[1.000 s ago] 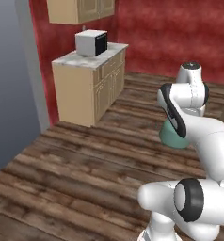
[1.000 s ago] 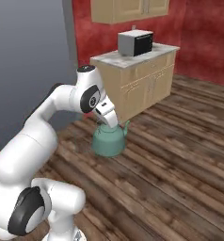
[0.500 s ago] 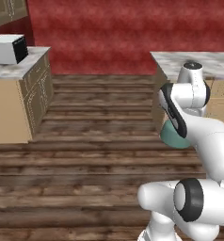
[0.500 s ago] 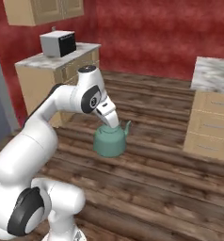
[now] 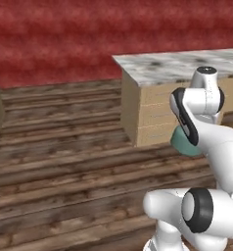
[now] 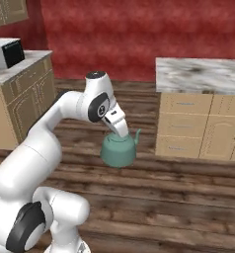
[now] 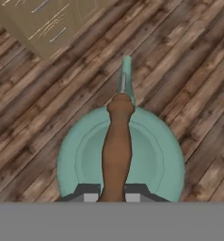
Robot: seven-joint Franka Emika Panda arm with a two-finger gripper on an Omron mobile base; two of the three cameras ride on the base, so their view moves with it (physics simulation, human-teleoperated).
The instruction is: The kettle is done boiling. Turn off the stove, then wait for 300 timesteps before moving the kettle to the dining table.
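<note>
Under the pincer [image 7: 112,196], the kettle [image 7: 121,157] hangs gripped by its handle.

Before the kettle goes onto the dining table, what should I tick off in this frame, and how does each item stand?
1. Fingers shut on the brown handle: ok.
2. Kettle lifted clear of the wood floor: ok.
3. Kettle hanging level, spout pointing up and sideways: ok.
4. Marble-topped counter ahead is the dining table: cannot tell.
5. Floor between the robot and that counter free of obstacles: ok.
6. Stove turned off: cannot tell.
</note>
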